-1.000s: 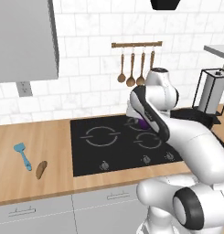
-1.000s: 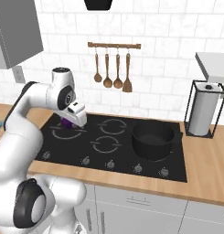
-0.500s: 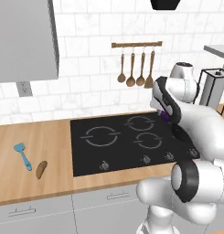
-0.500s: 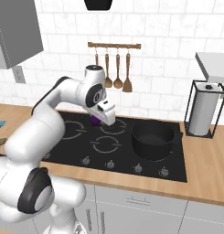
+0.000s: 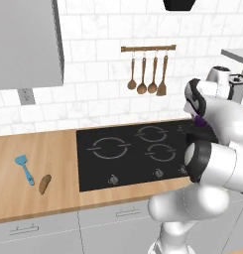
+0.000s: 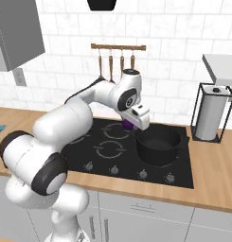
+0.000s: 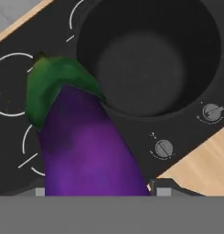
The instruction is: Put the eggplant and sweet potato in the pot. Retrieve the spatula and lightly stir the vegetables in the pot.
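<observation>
I am holding the eggplant clamped between my jaws, gripped across its body so its green stem cap is pointing ahead toward the pot. My gripper is hanging just beside the pot's near-left rim, above the black cooktop, with the eggplant not yet over the opening. The pot is sitting empty, so I judge I am carrying the first vegetable in and need to get it over the middle before letting go. The sweet potato is lying on the wooden counter, well away from the pot, with the spatula just beside it.
</observation>
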